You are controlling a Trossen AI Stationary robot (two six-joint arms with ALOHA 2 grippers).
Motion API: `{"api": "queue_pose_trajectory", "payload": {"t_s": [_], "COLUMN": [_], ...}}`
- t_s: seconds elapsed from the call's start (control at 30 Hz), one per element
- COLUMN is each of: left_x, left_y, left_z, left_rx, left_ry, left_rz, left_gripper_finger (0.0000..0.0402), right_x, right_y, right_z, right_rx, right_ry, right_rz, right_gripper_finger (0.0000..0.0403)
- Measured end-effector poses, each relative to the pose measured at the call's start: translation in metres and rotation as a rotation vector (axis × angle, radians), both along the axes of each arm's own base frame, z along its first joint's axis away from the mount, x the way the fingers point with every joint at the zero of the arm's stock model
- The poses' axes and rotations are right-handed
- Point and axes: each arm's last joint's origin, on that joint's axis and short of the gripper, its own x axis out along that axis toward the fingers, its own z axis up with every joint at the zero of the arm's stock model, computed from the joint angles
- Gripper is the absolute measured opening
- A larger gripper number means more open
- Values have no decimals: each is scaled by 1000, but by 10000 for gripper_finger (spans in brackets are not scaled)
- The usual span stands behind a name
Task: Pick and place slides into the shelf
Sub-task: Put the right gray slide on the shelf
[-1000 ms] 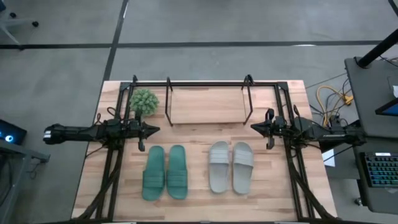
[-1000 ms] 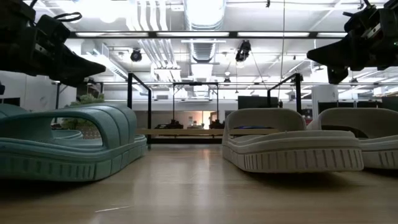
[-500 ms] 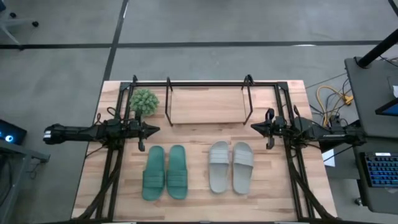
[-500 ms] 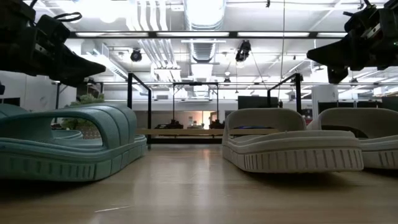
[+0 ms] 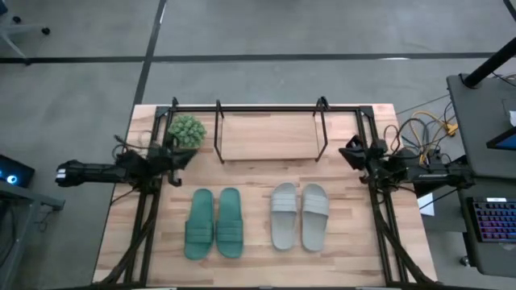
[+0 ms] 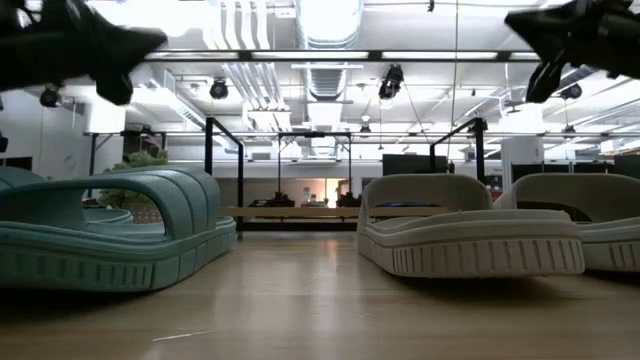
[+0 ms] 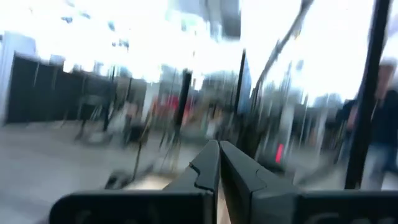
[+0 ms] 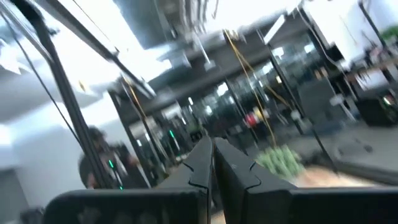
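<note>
Lying lengthwise toward shelf (image 5: 270,138): slides (image 5: 256,221)

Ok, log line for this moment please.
stage: pre-grasp | left gripper: shut, raised by plant | right gripper: shut, raised beside shelf | slides: four on table | shelf: empty

In front of the black wire shelf (image 5: 270,129) with its pale wooden base lie ribbed-strapped slides, a teal-green pair (image 5: 214,223) and a grey-white pair (image 5: 299,215).
</note>
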Motion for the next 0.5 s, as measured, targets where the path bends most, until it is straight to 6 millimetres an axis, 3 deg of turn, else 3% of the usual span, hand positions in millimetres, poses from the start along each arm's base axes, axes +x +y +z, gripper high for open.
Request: {"api": "queue_pose_trajectory", "payload": {"t_s": [0.2, 0.33, 0.5], "left_x": [-16, -16, -7], "left_y": [0, 0, 1], "left_z": [29, 51, 78], "left_rx": [34, 123, 144], "left_ry": [-323, -323, -306], "left_rz": [27, 85, 119], "left_gripper_finger": [0, 0, 0], "right_x": [-6, -7, -5], "right_y": [-2, -2, -2], "right_z": [9, 19, 49], "right_rx": [20, 20, -44], "right_ry": [-105, -124, -53], "right_rz": [-77, -78, -112], "right_gripper_finger": [9, 9, 9]}}
